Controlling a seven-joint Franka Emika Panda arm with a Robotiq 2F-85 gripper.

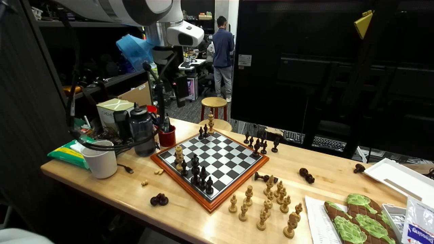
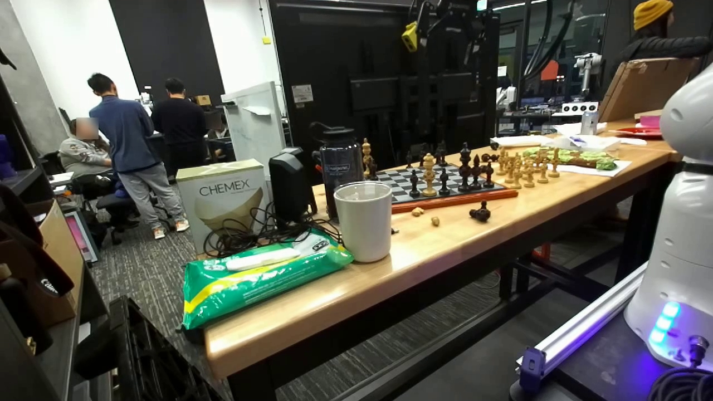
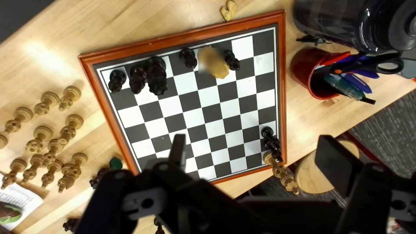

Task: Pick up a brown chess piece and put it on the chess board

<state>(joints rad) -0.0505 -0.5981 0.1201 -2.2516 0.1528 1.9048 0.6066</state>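
The chess board (image 1: 239, 183) lies on the wooden table, framed in reddish-brown, in both exterior views. Along one of its edges stand several dark brown pieces (image 1: 195, 166) and a tall light brown piece (image 1: 179, 157). A light brown piece (image 3: 284, 175) and two dark ones (image 3: 272, 143) occupy a corner. Beside the board, several light brown pieces (image 1: 249, 195) stand upright, and dark brown pieces (image 1: 256, 149) are grouped past another side. Some dark ones are tipped over, such as a dark piece (image 1: 307, 175). My gripper (image 3: 252, 139) hangs high above, open, with nothing between its fingers.
A dark water bottle (image 1: 142, 132), a red pen cup (image 1: 167, 136) and a white cup (image 1: 101, 161) stand beside the board. A white tray (image 1: 400, 179) and a leaf-patterned mitt (image 1: 359, 217) lie at the table's far end. A large black screen (image 1: 322, 67) rises behind.
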